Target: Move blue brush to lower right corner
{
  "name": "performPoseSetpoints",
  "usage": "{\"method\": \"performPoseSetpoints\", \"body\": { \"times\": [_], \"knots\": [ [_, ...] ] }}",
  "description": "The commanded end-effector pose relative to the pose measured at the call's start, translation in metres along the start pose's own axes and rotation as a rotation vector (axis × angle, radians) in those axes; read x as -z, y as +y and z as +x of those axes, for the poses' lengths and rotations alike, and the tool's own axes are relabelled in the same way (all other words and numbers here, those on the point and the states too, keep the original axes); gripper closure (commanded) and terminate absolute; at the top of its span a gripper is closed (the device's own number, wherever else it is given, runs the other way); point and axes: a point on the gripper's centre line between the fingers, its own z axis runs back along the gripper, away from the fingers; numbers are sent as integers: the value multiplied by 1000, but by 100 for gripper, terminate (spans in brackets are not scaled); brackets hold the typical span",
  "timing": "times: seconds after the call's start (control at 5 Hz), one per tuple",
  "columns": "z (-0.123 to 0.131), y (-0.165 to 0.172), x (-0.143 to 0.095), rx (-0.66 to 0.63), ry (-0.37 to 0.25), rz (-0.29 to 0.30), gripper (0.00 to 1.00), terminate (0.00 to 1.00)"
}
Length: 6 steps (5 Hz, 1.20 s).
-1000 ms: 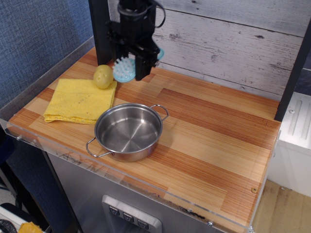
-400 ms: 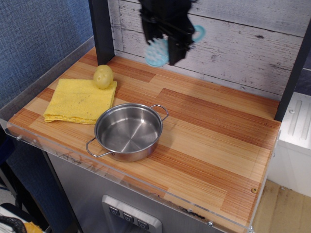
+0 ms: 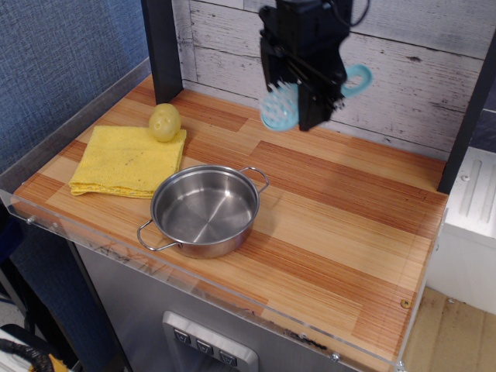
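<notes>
My black gripper (image 3: pixel 304 99) hangs high over the back middle of the table and is shut on the blue brush (image 3: pixel 280 110). The brush's round bristled head pokes out to the left of the fingers. Its handle loop (image 3: pixel 356 79) sticks out to the right. The brush is well above the wood. The lower right corner (image 3: pixel 395 314) of the striped tabletop lies far to the front right, with a small screw (image 3: pixel 404 303) near its tip.
A steel pot (image 3: pixel 204 209) with two handles stands front centre-left. A folded yellow cloth (image 3: pixel 128 159) lies at the left with a yellow-green ball (image 3: pixel 164 122) at its back edge. A dark post (image 3: pixel 161 46) stands at back left; a plank wall (image 3: pixel 403 70) runs behind.
The gripper has carried the brush from the back left, near the ball, up and to the right across the back of the table. Nothing else moved.
</notes>
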Motion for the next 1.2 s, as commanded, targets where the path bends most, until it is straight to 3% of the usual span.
{"method": "performPoseSetpoints", "body": {
  "times": [0.0, 0.6, 1.0],
  "knots": [
    [-26, -35, -8, 114, -16, -16, 100, 0],
    [-60, -72, 17, 228, 38, -81, 100, 0],
    [-71, -89, 55, 250, 91, -113, 100, 0]
  ]
}}
